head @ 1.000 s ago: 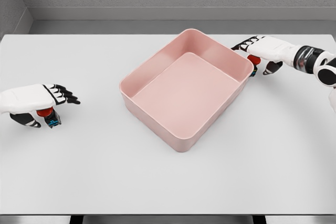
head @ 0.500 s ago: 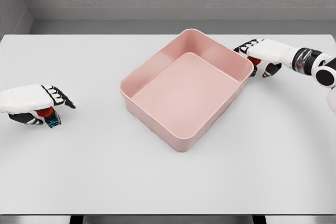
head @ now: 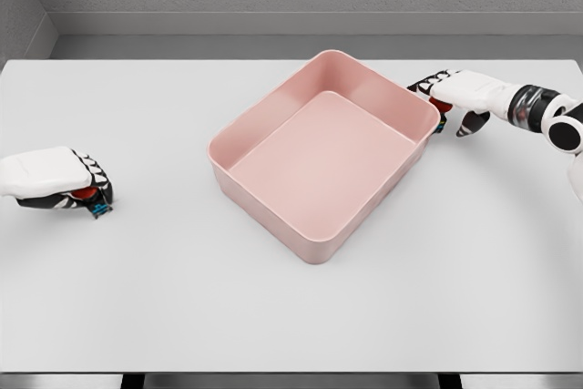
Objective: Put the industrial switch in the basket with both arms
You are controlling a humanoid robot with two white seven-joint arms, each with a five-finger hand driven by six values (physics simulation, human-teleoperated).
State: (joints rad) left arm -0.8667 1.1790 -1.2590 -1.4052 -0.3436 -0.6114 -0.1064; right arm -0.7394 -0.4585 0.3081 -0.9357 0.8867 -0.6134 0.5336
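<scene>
Grey walls back a pale worktop (head: 291, 316) on which I have a pink basket (head: 273, 202) set at the centre, with nothing in it. At nine o'clock my left robot hand (head: 68, 187) sits low on the surface; over the last second its fingers, which were splayed forward, have curled down around an industrial switch (head: 89, 198), of which only a red cap and a blue edge show beneath the palm. I judge this a closed grasp, not yet lifted. At two o'clock my right robot hand (head: 448, 97) has stayed almost in place by the basket's far right corner, fingers still open around a second switch (head: 441, 116), red and blue, mostly hidden; the hand does not yet look closed on it. Both switches remain on the worktop outside the basket, one well apart to the left, one just beside the rim. Assessment: grasping phase complete or nearly so on the left only; the right hand has yet to close; lift and carry over the rim are outstanding.
</scene>
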